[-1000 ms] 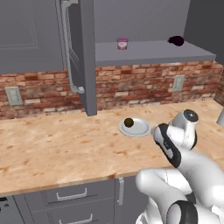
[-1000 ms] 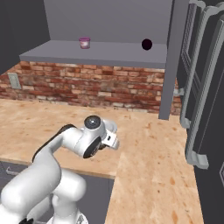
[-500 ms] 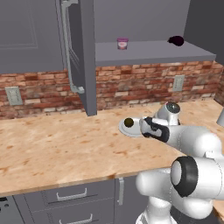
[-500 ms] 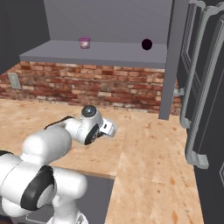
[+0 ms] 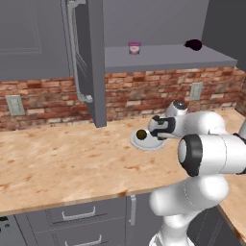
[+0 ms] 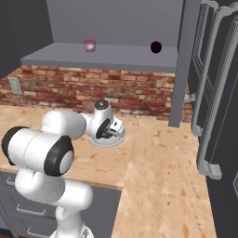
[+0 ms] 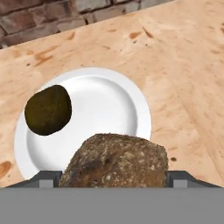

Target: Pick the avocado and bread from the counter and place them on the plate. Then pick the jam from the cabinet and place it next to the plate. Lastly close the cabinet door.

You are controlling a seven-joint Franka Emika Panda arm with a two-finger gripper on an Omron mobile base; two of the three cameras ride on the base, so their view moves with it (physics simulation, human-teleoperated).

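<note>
The gripper is clamped on the bread, holding it above the plate; the avocado sits just beyond.

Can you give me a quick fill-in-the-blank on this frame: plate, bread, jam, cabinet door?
1. The avocado lies on the ___.
2. The gripper holds the ___ between its fingers, above the plate.
3. The jam stands on the cabinet's ___.
4. The cabinet door stands ___.

Missing words: plate; bread; shelf; open
</note>
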